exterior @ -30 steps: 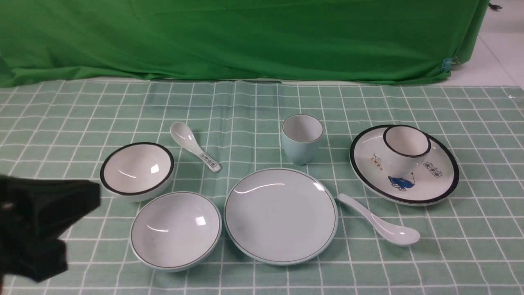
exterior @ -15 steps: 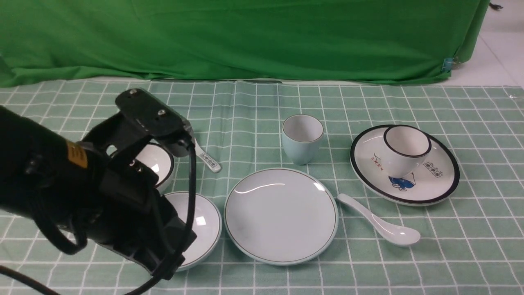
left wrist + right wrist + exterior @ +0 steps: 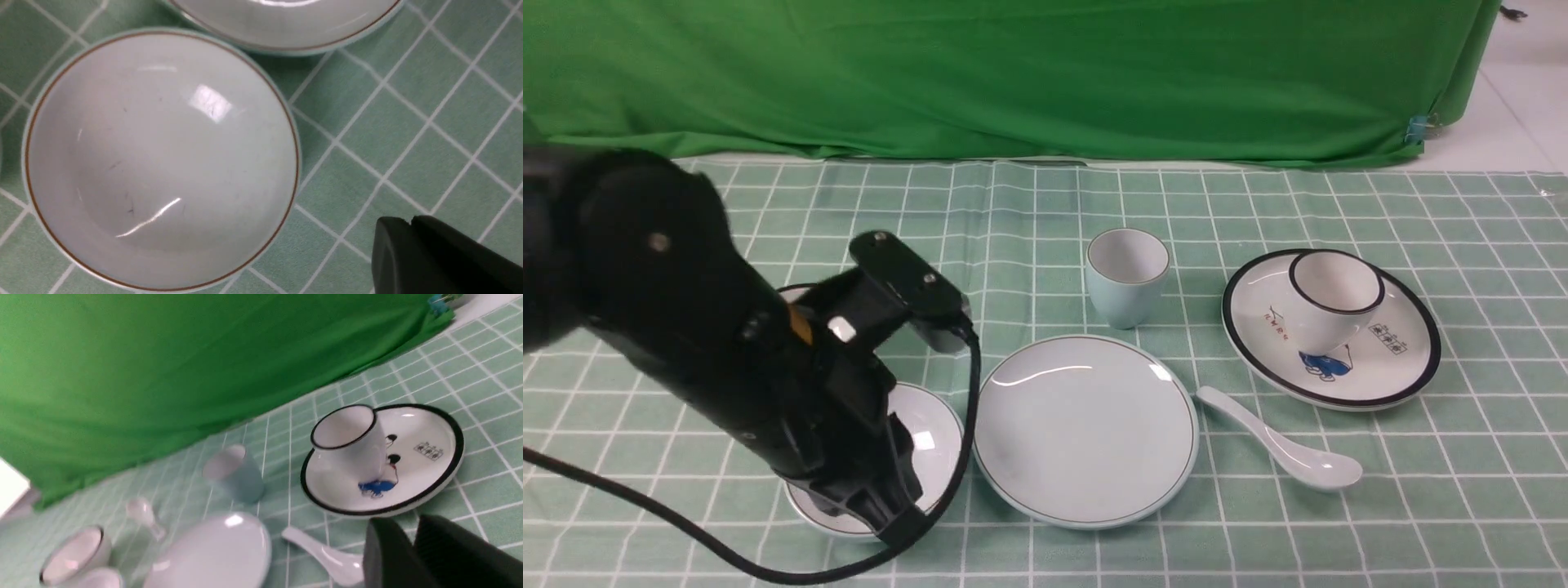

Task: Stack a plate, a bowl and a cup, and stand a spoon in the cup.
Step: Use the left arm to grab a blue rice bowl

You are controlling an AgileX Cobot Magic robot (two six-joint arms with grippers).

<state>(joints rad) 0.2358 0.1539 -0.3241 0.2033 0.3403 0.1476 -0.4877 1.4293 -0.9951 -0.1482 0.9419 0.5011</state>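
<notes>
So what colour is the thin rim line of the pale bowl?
Reddish brown; the bowl shows best in the left wrist view.

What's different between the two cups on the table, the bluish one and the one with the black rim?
The bluish cup is pale blue-green outside with a thin dark rim line; the black-rimmed cup is white with a bold black rim. The bluish cup stands directly on the checked cloth, while the black-rimmed cup sits on a black-rimmed plate with a blue drawing. Both are handleless, empty and mouth up.
</notes>
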